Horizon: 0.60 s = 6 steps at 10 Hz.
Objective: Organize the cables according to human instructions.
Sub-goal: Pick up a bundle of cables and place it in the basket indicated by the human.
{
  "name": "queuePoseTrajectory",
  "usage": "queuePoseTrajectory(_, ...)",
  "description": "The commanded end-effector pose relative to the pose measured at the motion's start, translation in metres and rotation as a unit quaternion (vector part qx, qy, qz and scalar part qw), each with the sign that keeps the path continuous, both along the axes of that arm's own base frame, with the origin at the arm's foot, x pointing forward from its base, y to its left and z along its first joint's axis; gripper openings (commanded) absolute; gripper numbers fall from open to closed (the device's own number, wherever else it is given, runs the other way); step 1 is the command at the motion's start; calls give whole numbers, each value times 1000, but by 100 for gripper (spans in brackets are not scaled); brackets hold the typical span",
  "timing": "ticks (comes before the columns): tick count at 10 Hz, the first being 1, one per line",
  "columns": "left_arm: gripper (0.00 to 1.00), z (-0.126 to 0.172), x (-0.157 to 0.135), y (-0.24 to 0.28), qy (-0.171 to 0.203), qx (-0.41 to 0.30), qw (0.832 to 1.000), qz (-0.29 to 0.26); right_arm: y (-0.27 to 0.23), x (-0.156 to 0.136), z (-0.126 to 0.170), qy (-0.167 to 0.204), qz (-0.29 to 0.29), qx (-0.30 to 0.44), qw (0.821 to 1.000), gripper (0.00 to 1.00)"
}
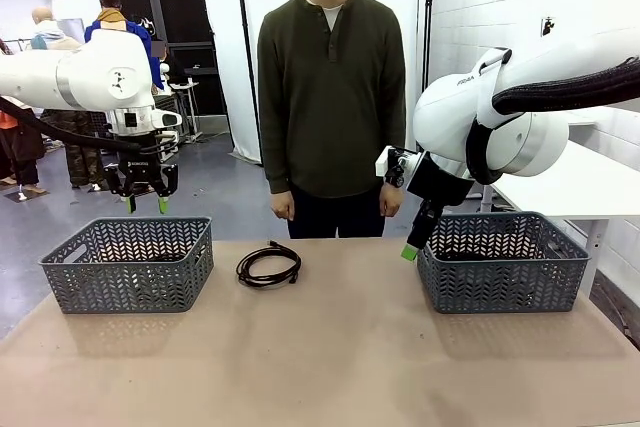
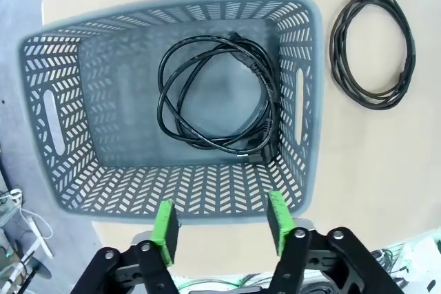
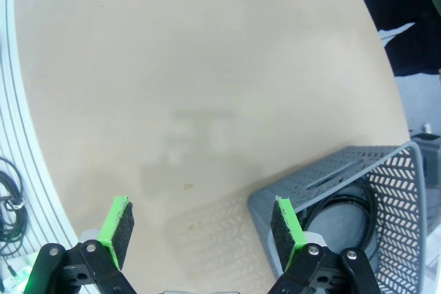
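Hovering over the left basket (image 1: 125, 267) with the left hand (image 2: 222, 224) spread and empty, a cord (image 2: 162, 105) coiled on its floor: reads as a drop-off step done. Holding the right hand (image 3: 202, 228) wide and empty beside the right basket (image 1: 500, 282), a second cord (image 3: 358, 201) inside. Loose coil (image 1: 243, 269) lying on the surface (image 1: 330, 357) between the baskets, before the human (image 1: 330, 87). Next, probably: await a cue, then lower open jaws over that coil's rim.

Spread right pincer (image 3: 202, 219) beside basket (image 3: 324, 173)
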<state>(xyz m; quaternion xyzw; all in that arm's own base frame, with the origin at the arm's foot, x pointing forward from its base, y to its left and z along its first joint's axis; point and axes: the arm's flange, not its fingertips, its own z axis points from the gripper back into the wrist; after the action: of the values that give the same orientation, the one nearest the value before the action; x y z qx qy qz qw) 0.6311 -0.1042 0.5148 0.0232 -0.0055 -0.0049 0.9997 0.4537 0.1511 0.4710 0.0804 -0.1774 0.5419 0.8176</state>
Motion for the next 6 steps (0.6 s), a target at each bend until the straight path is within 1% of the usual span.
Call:
queuePoseTrajectory(1,100,0,-9,3,-13,-18,1000,13,0,0,-2,-1,-2,1,1000,100)
queuePoseTrajectory(4,100,-1,-19,-1,-16,-32,999,20,0,0,-2,-1,-2,1,1000,100)
queuePoseTrajectory(6,100,7,-24,-6,-33,-51,998,29,0,0,-2,-1,-2,1,1000,100)
